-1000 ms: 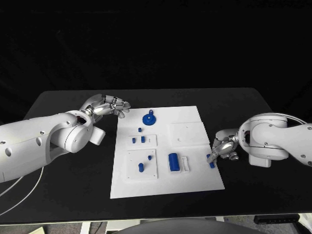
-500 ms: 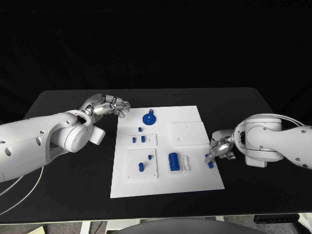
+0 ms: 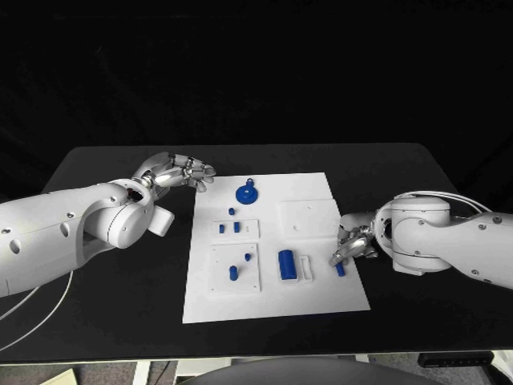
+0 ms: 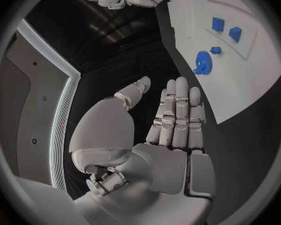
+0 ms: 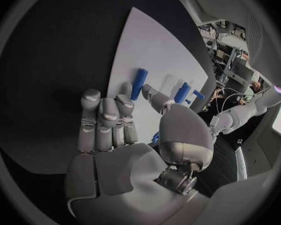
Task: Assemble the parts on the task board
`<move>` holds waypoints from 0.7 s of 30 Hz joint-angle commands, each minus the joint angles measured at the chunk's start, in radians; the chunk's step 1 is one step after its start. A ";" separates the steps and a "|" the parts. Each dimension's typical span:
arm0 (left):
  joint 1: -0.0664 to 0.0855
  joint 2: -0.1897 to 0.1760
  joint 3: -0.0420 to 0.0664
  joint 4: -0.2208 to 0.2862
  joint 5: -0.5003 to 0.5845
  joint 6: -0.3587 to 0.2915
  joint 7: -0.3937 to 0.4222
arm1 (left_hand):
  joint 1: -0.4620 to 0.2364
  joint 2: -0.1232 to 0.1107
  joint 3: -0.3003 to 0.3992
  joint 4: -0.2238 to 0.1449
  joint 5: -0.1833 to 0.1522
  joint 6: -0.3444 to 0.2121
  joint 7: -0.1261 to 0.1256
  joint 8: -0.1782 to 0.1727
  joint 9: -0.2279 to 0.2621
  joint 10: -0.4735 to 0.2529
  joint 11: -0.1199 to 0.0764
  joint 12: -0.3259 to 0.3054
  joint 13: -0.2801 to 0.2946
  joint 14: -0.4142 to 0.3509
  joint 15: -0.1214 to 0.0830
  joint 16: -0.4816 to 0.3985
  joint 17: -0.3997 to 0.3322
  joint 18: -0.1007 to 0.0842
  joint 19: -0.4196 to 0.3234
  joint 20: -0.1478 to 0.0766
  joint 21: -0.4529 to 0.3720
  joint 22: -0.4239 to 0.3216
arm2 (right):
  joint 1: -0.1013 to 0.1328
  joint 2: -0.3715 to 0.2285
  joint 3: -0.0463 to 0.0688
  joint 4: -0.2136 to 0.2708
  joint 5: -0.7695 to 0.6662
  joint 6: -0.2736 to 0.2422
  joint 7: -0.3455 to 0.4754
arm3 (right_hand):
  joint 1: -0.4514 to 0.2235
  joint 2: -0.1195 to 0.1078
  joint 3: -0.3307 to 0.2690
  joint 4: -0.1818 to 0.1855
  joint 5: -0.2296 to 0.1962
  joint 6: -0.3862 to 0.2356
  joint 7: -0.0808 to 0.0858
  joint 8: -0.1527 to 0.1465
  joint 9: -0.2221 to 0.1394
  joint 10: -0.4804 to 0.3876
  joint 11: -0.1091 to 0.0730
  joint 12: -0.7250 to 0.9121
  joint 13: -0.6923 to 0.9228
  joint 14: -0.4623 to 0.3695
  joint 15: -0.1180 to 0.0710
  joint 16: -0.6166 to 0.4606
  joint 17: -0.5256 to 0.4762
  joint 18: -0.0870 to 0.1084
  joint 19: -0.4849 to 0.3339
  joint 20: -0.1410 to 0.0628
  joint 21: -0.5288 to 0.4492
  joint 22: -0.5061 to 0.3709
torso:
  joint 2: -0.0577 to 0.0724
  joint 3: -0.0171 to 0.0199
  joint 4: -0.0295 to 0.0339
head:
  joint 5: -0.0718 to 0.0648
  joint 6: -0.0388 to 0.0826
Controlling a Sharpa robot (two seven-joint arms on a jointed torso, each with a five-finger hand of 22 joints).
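Left hand (image 3: 175, 172): hovers over the table (image 3: 107, 172) just off the task board's left edge, near its far corner. In the left wrist view its fingers (image 4: 178, 110) lie straight and side by side, thumb apart, with nothing in them. It looks parked clear of the work so the other hand has room.

Task board (image 3: 326, 301): white plate in the middle of the table, long side running away from the robot.

Round blue part (image 3: 248, 195): sits at the board's far end, nearest the left hand, untouched.

Small blue parts (image 3: 228, 228): a pair in the raised narrow panel below the round one; two more (image 3: 240, 266) in the next panel toward the robot. They seem laid out in order of use.

Long blue part (image 3: 285, 265): lies lengthwise beside a white block, near the board's middle.

Short blue part (image 3: 340, 270): lies on the board near its right edge, just under the right hand's fingertips.

Right hand (image 3: 355, 241): reaches in over the board's right edge, fingers (image 5: 106, 117) partly curled and pointing down at the short part, probably closing for a pick. Whether they touch or hold it cannot be told.
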 commanded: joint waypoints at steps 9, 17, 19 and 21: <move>0.001 -0.001 0.001 0.004 0.003 0.014 0.003 | 0.000 0.008 -0.002 0.005 0.003 -0.008 -0.001 0.003 -0.002 -0.006 -0.003 -0.004 0.001 0.007 0.001 -0.004 0.002 -0.015 0.002 -0.009 -0.007 0.001 | -0.022 0.008 -0.016 0.022 -0.048 0.065 -0.007 | 0.020 -0.006 0.001 -0.028 -0.001 -0.024 0.009 -0.061 -0.115 -0.012 0.000 -0.004 -0.002 -0.002 -0.001 -0.004 -0.001 0.029 -0.011 -0.001 -0.006 0.012 | 0.000 -0.0011 -0.0005 | -0.001 -0.006; 0.001 -0.002 0.001 0.004 0.002 0.014 0.003 | 0.001 0.008 -0.002 0.005 0.003 -0.008 -0.001 0.004 -0.002 -0.006 -0.003 -0.004 0.001 0.007 0.001 -0.004 0.002 -0.015 0.002 -0.009 -0.007 0.002 | -0.026 0.002 -0.016 0.038 -0.070 0.071 -0.008 | 0.053 -0.034 0.021 -0.041 -0.001 -0.056 0.023 -0.087 -0.134 -0.019 0.014 -0.006 -0.002 -0.002 0.011 -0.008 -0.004 0.029 -0.015 0.002 -0.009 0.012 | 0.000 -0.0009 -0.0012 | -0.003 -0.009; 0.001 -0.001 0.001 0.004 0.002 0.014 0.003 | 0.000 0.008 -0.002 0.005 0.003 -0.008 -0.001 0.004 -0.002 -0.006 -0.003 -0.004 0.001 0.007 0.001 -0.004 0.002 -0.015 0.002 -0.009 -0.007 0.002 | -0.027 0.001 -0.016 0.040 -0.080 0.071 -0.008 | 0.054 -0.037 0.022 -0.041 -0.001 -0.056 0.024 -0.088 -0.135 -0.019 0.014 -0.006 -0.002 -0.002 0.011 -0.009 -0.004 0.029 -0.015 0.003 -0.009 0.011 | 0.000 -0.0010 -0.0015 | -0.003 -0.009; 0.001 -0.002 0.001 0.004 0.002 0.014 0.003 | 0.000 0.008 -0.002 0.005 0.003 -0.008 -0.001 0.004 -0.002 -0.006 -0.003 -0.004 0.001 0.007 0.001 -0.004 0.003 -0.015 0.002 -0.009 -0.007 0.002 | -0.029 0.000 -0.016 0.040 -0.083 0.072 -0.008 | 0.055 -0.040 0.023 -0.041 -0.001 -0.056 0.024 -0.088 -0.137 -0.019 0.015 -0.006 -0.002 -0.002 0.012 -0.009 -0.004 0.029 -0.015 0.003 -0.009 0.011 | -0.001 -0.0011 -0.0012 | -0.004 -0.009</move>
